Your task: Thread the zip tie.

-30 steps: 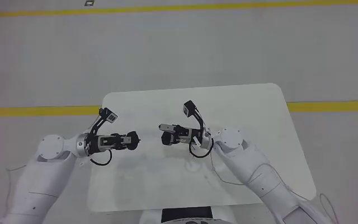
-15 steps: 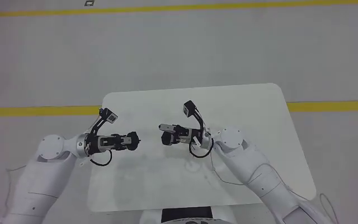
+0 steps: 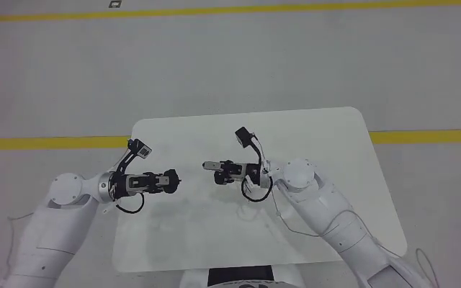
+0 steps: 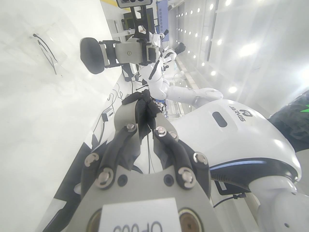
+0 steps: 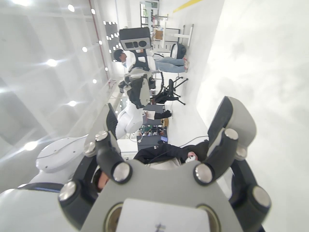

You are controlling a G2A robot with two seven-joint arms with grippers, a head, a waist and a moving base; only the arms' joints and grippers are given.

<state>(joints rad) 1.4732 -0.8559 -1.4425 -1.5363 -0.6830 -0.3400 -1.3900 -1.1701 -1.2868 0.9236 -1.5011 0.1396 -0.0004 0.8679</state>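
Note:
My left gripper [image 3: 175, 180] hovers over the left part of the white table [image 3: 324, 137], pointing right. In the left wrist view its fingers [image 4: 125, 136] are shut on a thin black zip tie [image 4: 150, 150], whose strand runs back between them. My right gripper [image 3: 209, 166] faces it from a short gap away, with nothing bridging the two. In the right wrist view the right gripper [image 5: 169, 112] is open and holds nothing; the left gripper [image 5: 137, 95] shows farther off, straight ahead.
A few spare black zip ties [image 4: 45, 51] lie on a clear sheet on the table, beyond the right gripper [image 4: 93, 59]. A thin cable [image 3: 277, 216] hangs under the right arm. The table's right half is bare.
The right gripper has shifted slightly toward the far side of the table and its wrist has turned. The left arm has stayed where it was.

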